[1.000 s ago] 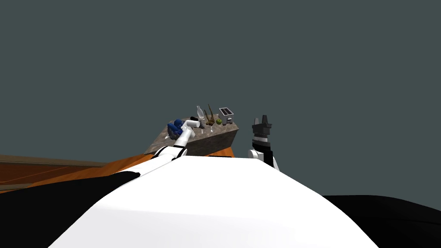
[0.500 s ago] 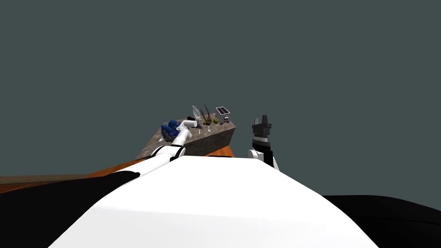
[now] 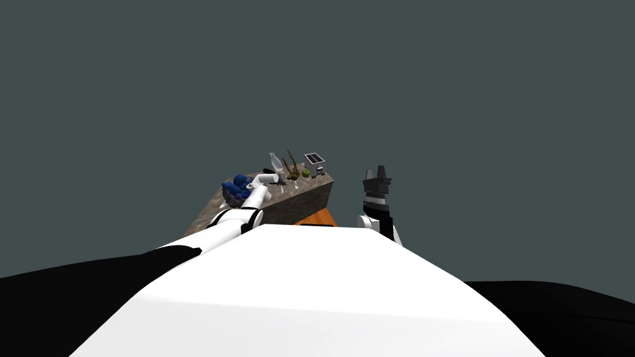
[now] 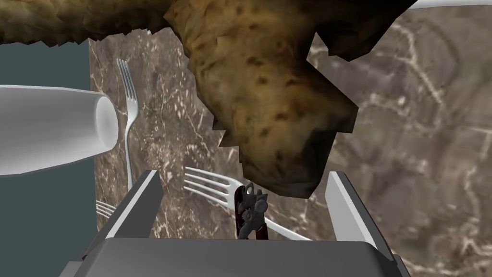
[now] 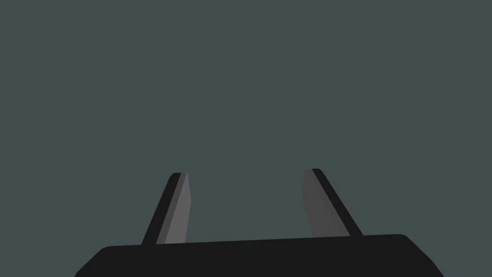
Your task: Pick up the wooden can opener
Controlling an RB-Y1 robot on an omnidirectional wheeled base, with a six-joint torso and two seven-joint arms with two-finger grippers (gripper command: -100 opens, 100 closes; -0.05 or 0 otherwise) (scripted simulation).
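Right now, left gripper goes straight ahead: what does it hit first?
Left gripper, open, would probably meet the can opener first, lying over a fork on the counter. Depth unclear; the brown lump is close.

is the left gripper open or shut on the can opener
Open. In the left wrist view the left gripper has its fingers wide apart, and the can opener sits between them, touched by neither.
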